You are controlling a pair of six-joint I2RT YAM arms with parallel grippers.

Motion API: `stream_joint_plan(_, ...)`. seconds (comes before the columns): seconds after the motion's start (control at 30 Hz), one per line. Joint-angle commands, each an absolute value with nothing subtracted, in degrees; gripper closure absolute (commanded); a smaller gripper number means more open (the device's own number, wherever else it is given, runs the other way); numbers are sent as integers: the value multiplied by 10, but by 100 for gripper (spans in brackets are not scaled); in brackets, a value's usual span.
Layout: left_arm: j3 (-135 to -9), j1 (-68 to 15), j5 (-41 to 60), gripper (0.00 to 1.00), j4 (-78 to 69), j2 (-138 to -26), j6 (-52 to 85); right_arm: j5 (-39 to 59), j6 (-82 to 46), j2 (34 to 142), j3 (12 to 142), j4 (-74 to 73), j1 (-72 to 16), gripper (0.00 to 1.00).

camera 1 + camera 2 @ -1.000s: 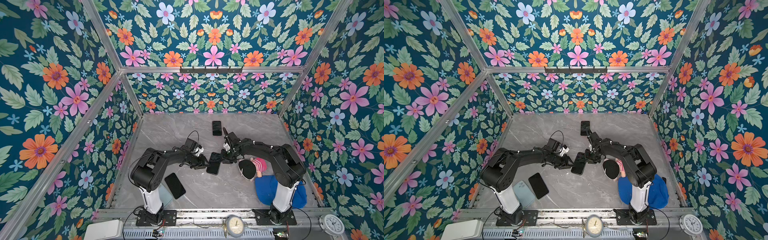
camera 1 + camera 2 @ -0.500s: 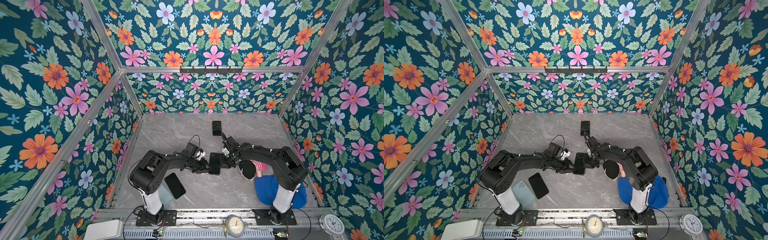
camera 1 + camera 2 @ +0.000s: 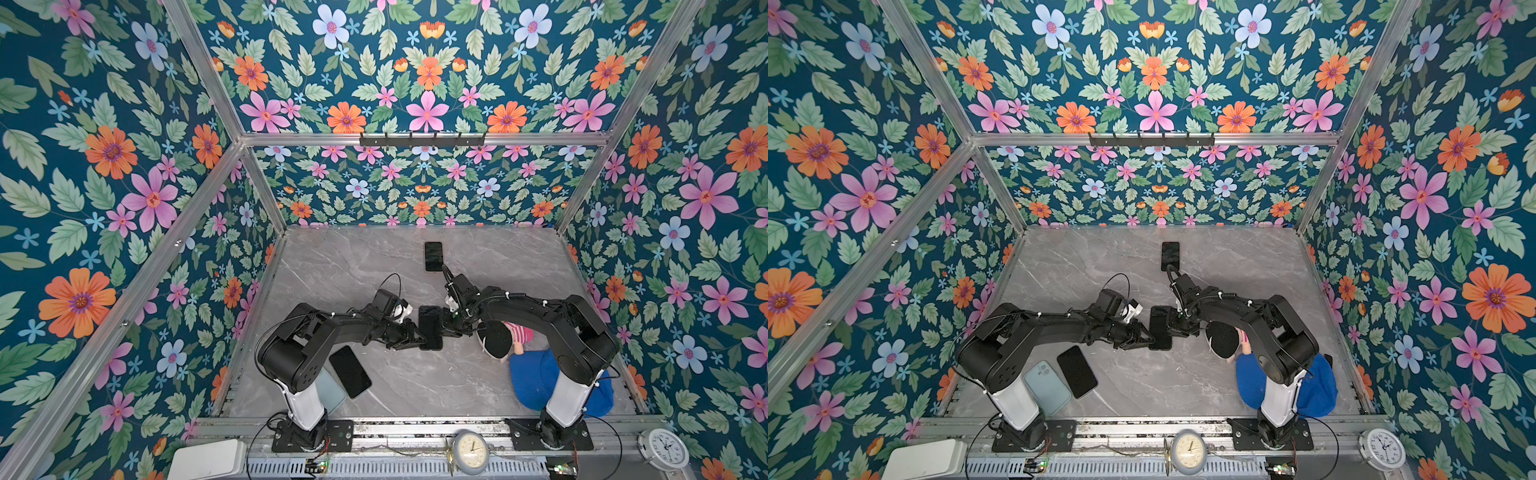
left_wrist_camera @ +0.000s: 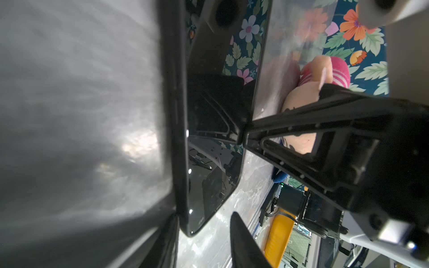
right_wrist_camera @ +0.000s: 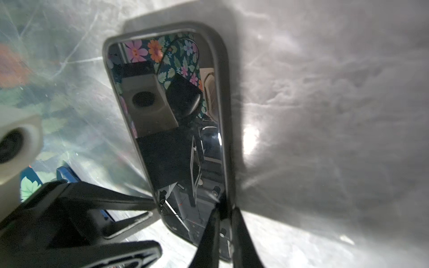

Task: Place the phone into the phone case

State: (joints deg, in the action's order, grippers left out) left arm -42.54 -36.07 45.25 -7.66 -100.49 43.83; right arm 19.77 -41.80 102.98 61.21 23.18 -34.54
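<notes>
lying flat mid-table, screen up, between both arms: phone (image 3: 430, 328), seated in a grey phone case (image 5: 225, 111), rim wrapping all round the glass in the right wrist view. cannot tell whether pressed fully home at every corner. pinched at one long edge, near a corner, by the right gripper (image 5: 224, 211), fingers set close together on the case rim. straddled at a corner by the left gripper (image 4: 204, 222), jaws apart, one finger against the case wall, a gap showing between glass and the other finger.

elsewhere on the marble table (image 3: 415, 395): a second dark phone (image 3: 433, 256) near the back wall, well apart. by the left arm's base, a black phone (image 3: 350, 371) just beside a pale blue-green slab (image 3: 1047, 386) with a camera cluster facing up; cannot tell whether an empty case or a cased phone. under the right arm, a doll (image 3: 498, 338) against a blue cap (image 3: 536, 382).
</notes>
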Motion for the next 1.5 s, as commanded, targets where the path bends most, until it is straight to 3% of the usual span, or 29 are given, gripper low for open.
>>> stream_joint_plan(0.0,-426,-369,452,61,-99,-1005,450,193,-420,1018,619,242,-348,74)
stream_joint_plan(0.1,-431,-377,447,61,-104,-1006,454,168,-416,1006,620,260,-348,64)
stream_joint_plan(0.17,-432,-376,441,62,-103,-999,454,136,-413,995,627,280,-354,50)
stream_joint_plan(0.3,-418,-360,413,60,-76,-960,443,68,-410,1002,667,326,-384,35)
stream_joint_plan(0.43,-405,-323,378,53,-28,-924,419,21,-407,1042,717,368,-413,23)
stream_joint_plan(0.67,-406,-292,306,32,47,-880,373,0,-402,1086,765,399,-434,12)
stream_joint_plan(0.87,-393,-281,292,16,45,-866,372,6,-391,1116,793,409,-446,11)
stream_joint_plan(1.07,-376,-280,297,7,26,-854,384,-22,-394,1163,829,450,-460,15)
stream_joint_plan(1.47,-378,-277,305,4,18,-860,390,-61,-408,1179,855,490,-469,32)
